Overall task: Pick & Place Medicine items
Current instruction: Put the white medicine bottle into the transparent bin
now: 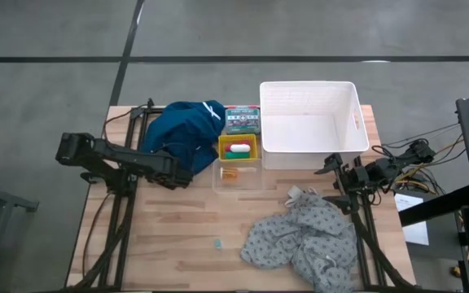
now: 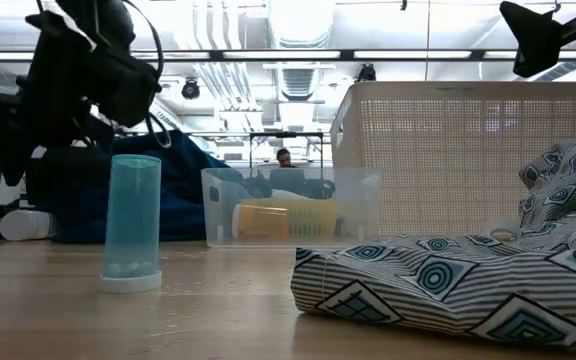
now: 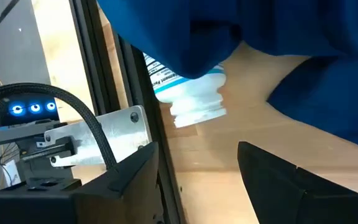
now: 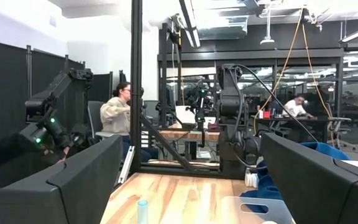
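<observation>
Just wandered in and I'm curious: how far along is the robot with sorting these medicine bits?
Partly done, it seems. A white and a green tube lie in the yellow tray, an orange pack in the clear box. The left gripper, jaws open, faces a white-and-blue bottle half under the blue cloth. A teal tube stands loose on the table.
</observation>
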Robot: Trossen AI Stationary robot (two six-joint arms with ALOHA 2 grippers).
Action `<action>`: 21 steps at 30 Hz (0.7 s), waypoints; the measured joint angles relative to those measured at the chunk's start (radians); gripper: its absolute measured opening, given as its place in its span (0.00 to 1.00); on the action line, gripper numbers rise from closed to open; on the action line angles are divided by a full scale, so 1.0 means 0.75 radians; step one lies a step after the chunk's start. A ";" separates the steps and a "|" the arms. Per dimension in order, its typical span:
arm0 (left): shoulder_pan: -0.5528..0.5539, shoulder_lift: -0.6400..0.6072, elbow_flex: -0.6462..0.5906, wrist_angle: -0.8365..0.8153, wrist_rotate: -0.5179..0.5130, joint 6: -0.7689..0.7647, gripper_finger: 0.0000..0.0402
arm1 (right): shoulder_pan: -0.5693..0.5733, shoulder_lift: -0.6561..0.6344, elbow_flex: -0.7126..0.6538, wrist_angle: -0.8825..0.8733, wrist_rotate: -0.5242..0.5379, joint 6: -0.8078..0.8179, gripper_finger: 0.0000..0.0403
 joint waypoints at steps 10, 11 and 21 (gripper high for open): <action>0.024 0.000 -0.075 0.083 -0.052 -0.003 0.56 | 0.000 0.000 0.000 0.000 0.000 0.000 0.94; 0.029 -0.001 -0.074 0.083 -0.053 -0.005 0.56 | 0.000 0.000 0.000 0.000 0.000 0.000 0.94; 0.139 -0.001 -0.072 0.088 -0.107 0.022 0.56 | -0.001 0.001 0.000 0.000 0.000 0.000 0.94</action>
